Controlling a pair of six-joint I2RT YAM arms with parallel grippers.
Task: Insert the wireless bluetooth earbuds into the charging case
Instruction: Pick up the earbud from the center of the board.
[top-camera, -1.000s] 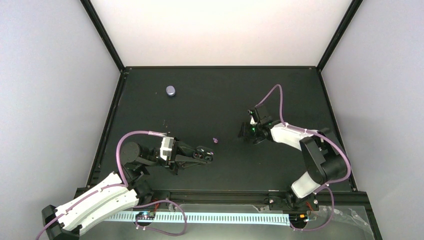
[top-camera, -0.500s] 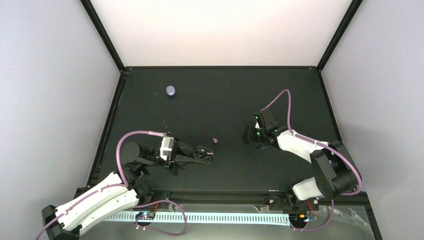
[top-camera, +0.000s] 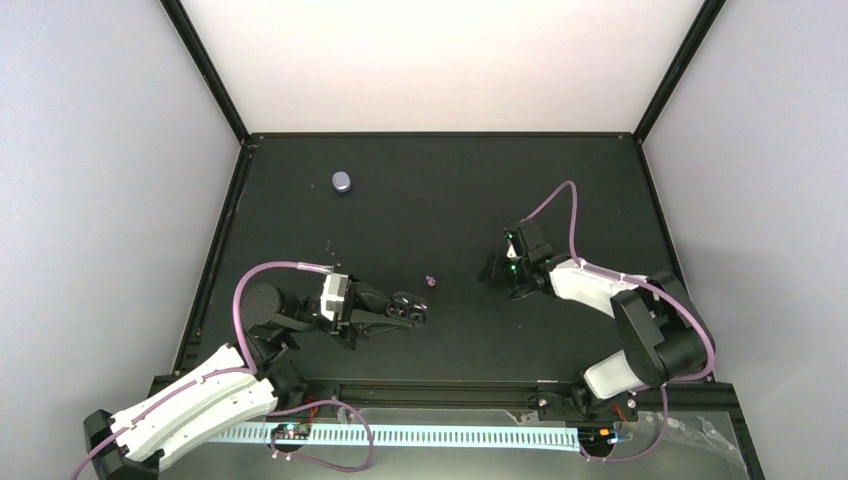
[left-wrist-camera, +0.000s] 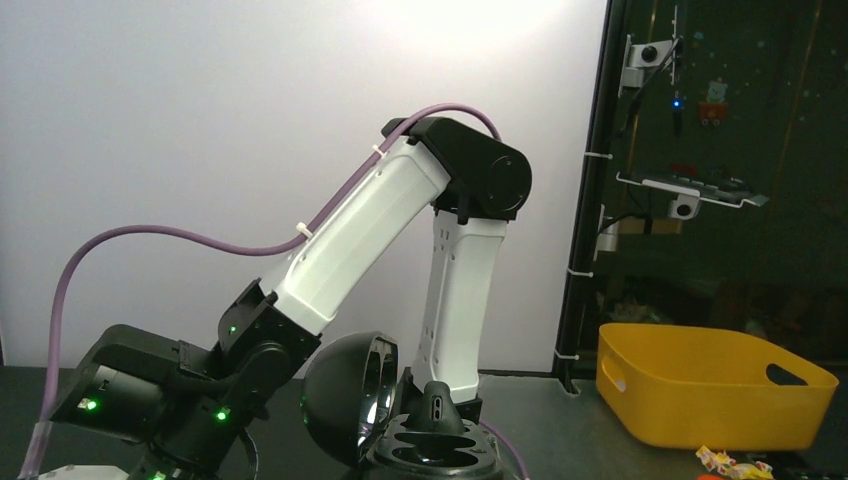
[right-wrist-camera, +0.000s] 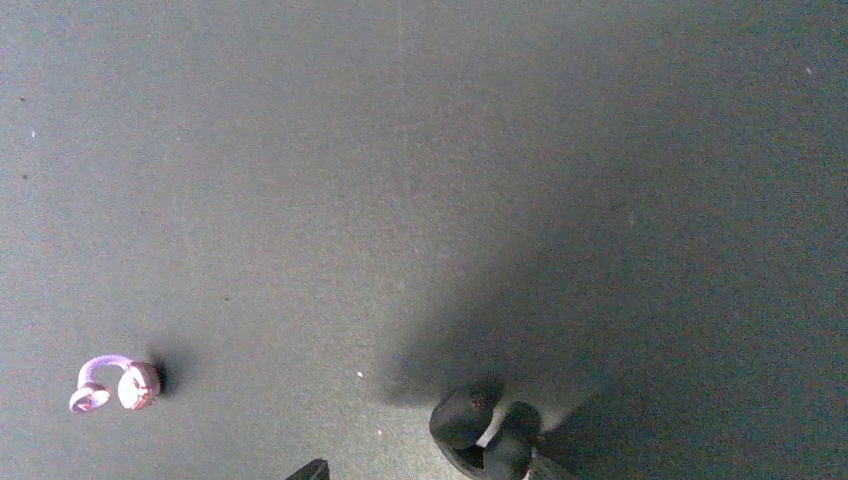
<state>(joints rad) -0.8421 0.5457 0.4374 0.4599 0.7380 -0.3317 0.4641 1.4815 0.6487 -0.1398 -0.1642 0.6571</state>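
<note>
Between the arms on the tabletop, we see the lilac earbud; left jaws held apart around an open black charging case, right jaws spread.

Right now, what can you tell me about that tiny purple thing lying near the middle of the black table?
That is a lilac earbud, glossy like smooth plastic: a rounded body with a thin curved loop arching to a smaller pinkish end. It is one bud, not two together. It lies loose on the matte black table near the middle, casting a small shadow. Only the table touches it; the lilac charging case sits far off, back left.
</note>
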